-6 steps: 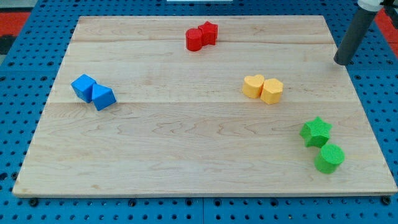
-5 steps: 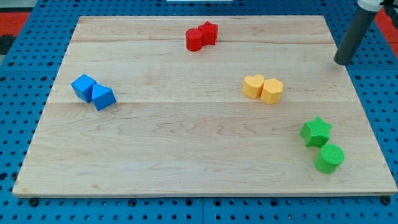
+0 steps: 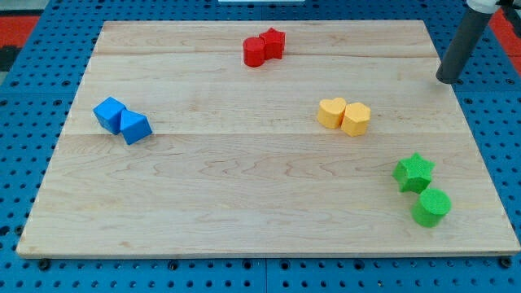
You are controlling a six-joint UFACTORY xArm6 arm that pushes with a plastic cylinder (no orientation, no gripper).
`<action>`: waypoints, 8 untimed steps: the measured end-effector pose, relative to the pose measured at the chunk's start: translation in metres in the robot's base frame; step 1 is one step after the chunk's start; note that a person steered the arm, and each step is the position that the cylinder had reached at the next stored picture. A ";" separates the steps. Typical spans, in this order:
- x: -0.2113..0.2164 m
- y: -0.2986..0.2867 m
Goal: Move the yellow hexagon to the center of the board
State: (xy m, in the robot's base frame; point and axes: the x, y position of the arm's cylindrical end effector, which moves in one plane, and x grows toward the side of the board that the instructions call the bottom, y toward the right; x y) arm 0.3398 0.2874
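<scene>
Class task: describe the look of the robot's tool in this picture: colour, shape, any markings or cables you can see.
A straight, dark grey, round rod with a flat-cut tip. At the view's top edge it meets a pale, whitish collar, mostly cut off. No markings, cables or claw show.

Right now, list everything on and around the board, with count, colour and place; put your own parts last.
Wooden board: one, pale wood, fills the view.
Pegboard base: one, blue, under the board.
Red blocks: two, touching, top centre.
Blue blocks: two, touching, left.
Yellow heart: one, right of centre.
Yellow hexagon: one, touching the heart's right side.
Green star: one, lower right.
Green cylinder: one, below the star.
My tip: one, dark rod, upper right, clear of all blocks.
</scene>
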 end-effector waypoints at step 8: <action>0.066 -0.149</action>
State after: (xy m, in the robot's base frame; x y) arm 0.4056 0.1382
